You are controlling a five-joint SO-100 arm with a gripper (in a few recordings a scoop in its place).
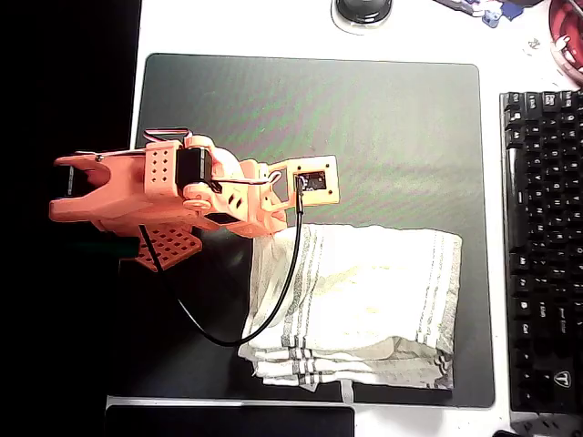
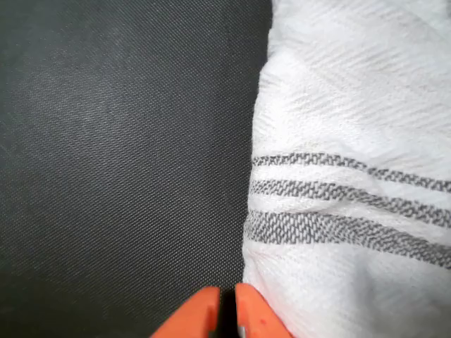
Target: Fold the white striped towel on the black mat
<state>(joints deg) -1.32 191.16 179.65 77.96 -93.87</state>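
End effector: the orange end effector (image 2: 224, 313) shows in the wrist view as two fingertips at the bottom edge, pressed almost together with only a thin dark slit between them. Nothing is pinched in that slit as far as the picture shows.

Towel: the white striped towel (image 1: 360, 305) lies on the black mat (image 1: 383, 118), already doubled over, with stacked layers showing along its near edge in the overhead view.

Direction from end effector: in the wrist view the towel (image 2: 352, 169) lies to the right of the fingertips and ahead of them. Its folded edge runs up the picture just beside the right fingertip, touching or nearly so; I cannot tell which. To the left of the tips is bare mat (image 2: 106, 155).

Long axis: in the overhead view the towel runs lengthwise left to right, away from the arm (image 1: 173, 196), whose wrist sits over its upper left corner. The striped bands cross the short way.

Judgement on next move: the tips stand at the towel's edge, not on it. A further fold would probably need them to spread and take that near edge, then carry it along the long axis.

Hidden or unclear: the arm covers the towel's upper left corner from above. The fingertips are cut off by the wrist view's lower edge. The number of layers is hard to count.

Surroundings: a black keyboard (image 1: 542, 246) lies on the tabletop (image 1: 273, 27) beyond the towel's far end.
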